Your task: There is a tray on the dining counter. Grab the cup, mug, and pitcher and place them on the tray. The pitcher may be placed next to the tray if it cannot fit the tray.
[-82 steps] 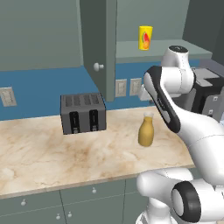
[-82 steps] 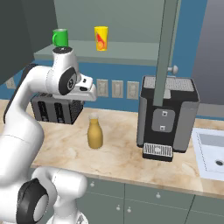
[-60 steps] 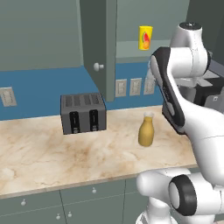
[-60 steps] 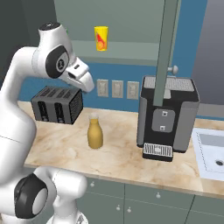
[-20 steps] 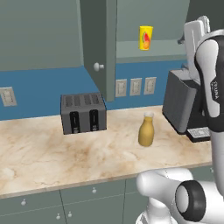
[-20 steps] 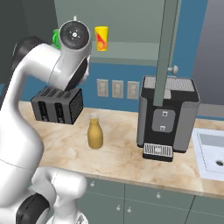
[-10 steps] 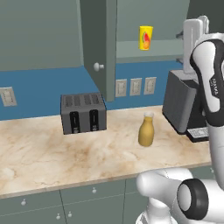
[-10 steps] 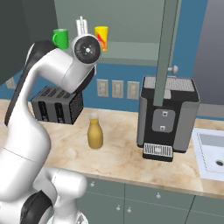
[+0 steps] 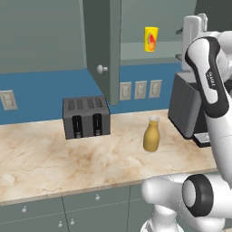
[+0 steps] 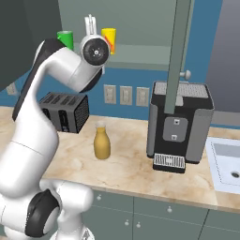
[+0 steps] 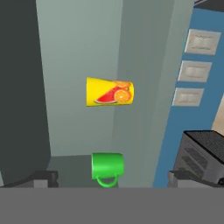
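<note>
On a shelf inside the open wall cabinet stand the yellow cup [image 9: 151, 39] [image 10: 108, 36] and the green mug [image 10: 65, 40]. In the rolled hand view the cup [image 11: 109, 92] with its fruit mark and the mug [image 11: 107, 167] lie straight ahead, a short way off. My gripper [image 10: 90, 23] [image 11: 113, 179] is raised to shelf height in front of them, open, with nothing between its fingertips [image 11: 43, 178]. The amber pitcher [image 9: 152, 134] [image 10: 101, 143] stands upright on the marble counter below. The tray and the dining counter are out of view.
The cabinet door [image 9: 102, 45] [image 10: 180, 51] hangs open beside the shelf. A dark toaster [image 9: 86, 117] [image 10: 63, 111] sits left of the pitcher, a coffee machine [image 10: 180, 124] [image 9: 186, 111] right of it. A sink [image 10: 225, 164] lies at the far right.
The arm has lifted from counter height to the shelf. Over the last second the hand edged sideways and turned to face the cup and mug. The jaws stayed open.
</note>
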